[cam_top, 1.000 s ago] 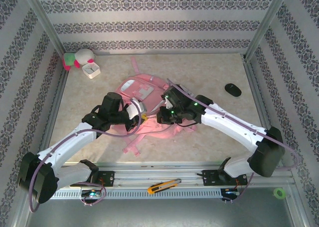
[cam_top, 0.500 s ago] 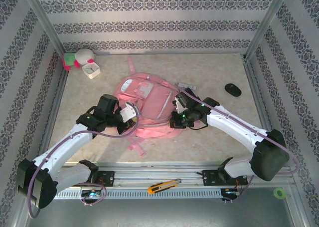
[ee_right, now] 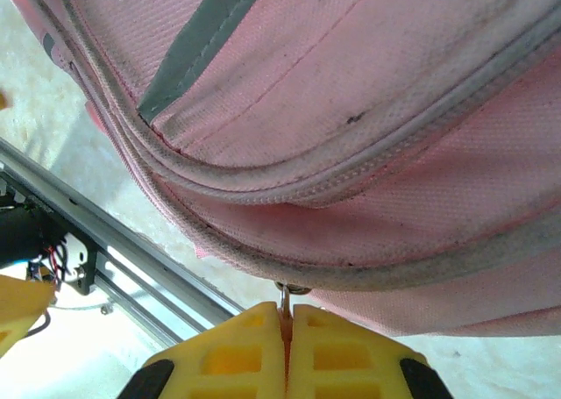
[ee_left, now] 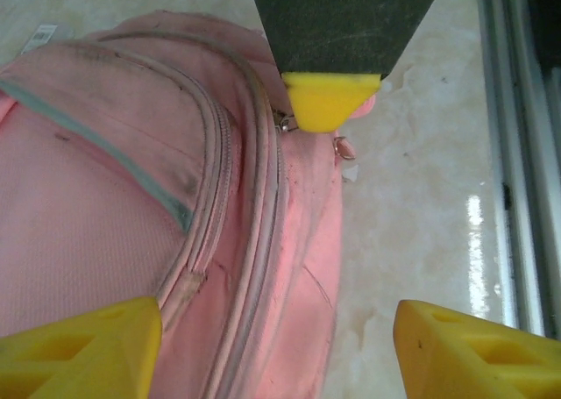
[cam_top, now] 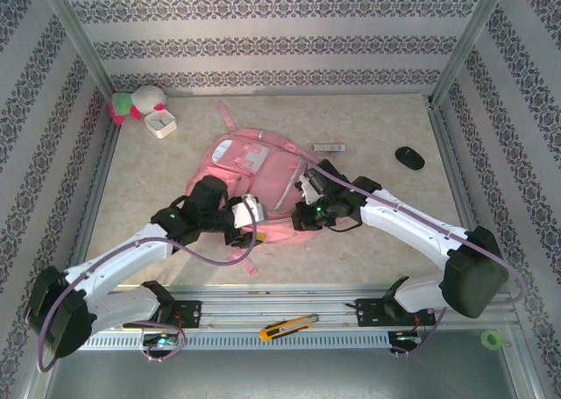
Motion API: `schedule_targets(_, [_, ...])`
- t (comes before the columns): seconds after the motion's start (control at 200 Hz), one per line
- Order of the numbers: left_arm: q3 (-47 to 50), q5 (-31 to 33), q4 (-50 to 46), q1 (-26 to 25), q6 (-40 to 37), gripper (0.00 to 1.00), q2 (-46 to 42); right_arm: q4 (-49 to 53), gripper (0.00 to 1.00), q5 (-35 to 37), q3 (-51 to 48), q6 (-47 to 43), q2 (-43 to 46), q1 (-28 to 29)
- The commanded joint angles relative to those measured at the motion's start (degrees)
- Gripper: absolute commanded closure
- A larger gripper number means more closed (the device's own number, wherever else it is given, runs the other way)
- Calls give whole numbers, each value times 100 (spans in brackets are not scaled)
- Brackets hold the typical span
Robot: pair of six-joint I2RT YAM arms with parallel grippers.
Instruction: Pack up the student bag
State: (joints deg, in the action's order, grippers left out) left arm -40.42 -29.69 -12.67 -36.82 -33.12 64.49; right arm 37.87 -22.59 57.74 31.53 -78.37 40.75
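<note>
The left claw (ee_left: 276, 316) gapes wide, empty, over the near edge of the large soft pink fabric backpack (cam_top: 263, 167), flat on the marbled surface (cam_top: 158, 180). The right claw (ee_right: 287, 316) pinches its small metal zip pull (ee_right: 286, 295). The zip looks closed, so packing seems unstarted.

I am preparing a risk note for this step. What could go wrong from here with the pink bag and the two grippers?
1. The right gripper pinches the small zipper pull with its fingertips alone, so a tug might let it slip out.
2. The left gripper is open over the student bag and grips nothing, so the soft bag might slide on the table instead of the zip running.
</note>
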Motion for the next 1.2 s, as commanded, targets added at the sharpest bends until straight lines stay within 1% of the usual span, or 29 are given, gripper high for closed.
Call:
schedule_targets(0.0, [-185,231,673,-197,-425,35,352,-123,100,-198,61,-118,56,29])
schedule_targets(0.055, [-201,244,852,-290,-514,39,503,-135,100,-202,26,-108,72,16])
schedule_targets(0.095, [-237,322,933,-394,-640,43,605,-130,100,-202,6,-95,92,2])
schedule_targets(0.13, [-310,439,912,-510,-812,44,686,-138,100,-201,1,-90,101,-24])
schedule_targets(0.23, [-434,843,1133,-793,-952,43,908,-139,100,-214,-26,-97,142,-57])
schedule_targets(0.275, [-394,977,1426,-830,-900,42,983,-146,100,-218,-45,-95,162,-77])
schedule_targets(0.37, [-328,1227,1796,-886,-889,42,1167,-157,100,-237,-71,-94,190,-102])
schedule_targets(0.495, [-156,1377,2318,-923,-854,43,1407,-192,100,-271,-112,-77,201,-142])
schedule_targets(0.555, [-64,1604,2634,-924,-704,41,1523,-214,100,-288,-138,-72,199,-149])
schedule_targets(0.605, [-43,1657,2716,-931,-679,39,1562,-229,100,-282,-162,-61,208,-163])
schedule_targets(0.64, [-49,1626,2717,-932,-642,38,1515,-226,100,-285,-178,-47,218,-167])
schedule_targets(0.719, [-18,1447,2707,-940,-599,32,1276,-218,100,-248,-222,-26,264,-192])
schedule_targets(0.784, [49,1416,2700,-939,-661,26,1070,-232,100,-209,-284,-2,319,-246])
schedule_targets(0.864, [150,1541,2695,-941,-812,19,883,-252,100,-207,-371,11,390,-337])
schedule_targets(0.929, [243,1661,2779,-939,-992,15,813,-287,100,-213,-438,5,435,-413])
schedule_targets(1.064, [146,1717,2732,-935,-1223,10,1118,-317,100,-272,-474,-44,421,-530])
schedule_targets(1.194, [-71,1851,3051,-935,-1195,10,1716,-298,100,-256,-469,-107,399,-610])
